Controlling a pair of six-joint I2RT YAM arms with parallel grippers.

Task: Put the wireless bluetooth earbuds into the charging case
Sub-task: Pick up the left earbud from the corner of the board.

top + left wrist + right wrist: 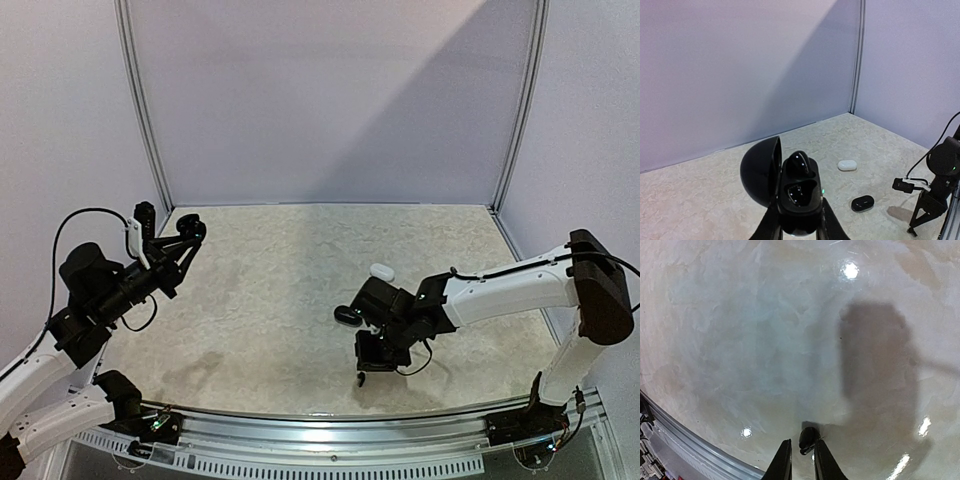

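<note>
left gripper (191, 237) raised above left side of table (270, 290), closed around dark case (197, 230) | right gripper (364, 372) pointing down near table's near edge, jaw state unclear | white case (381, 271), black case (346, 315) lying apart just beyond it

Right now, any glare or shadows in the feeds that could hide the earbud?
Right wrist: several glare spots on the table and a broad shadow right of centre; the black earbud at the right gripper lies outside both. Left wrist: diagonal shadow across the back wall, small highlights on the glossy case. Top external: diagonal shadow across the back wall.
</note>
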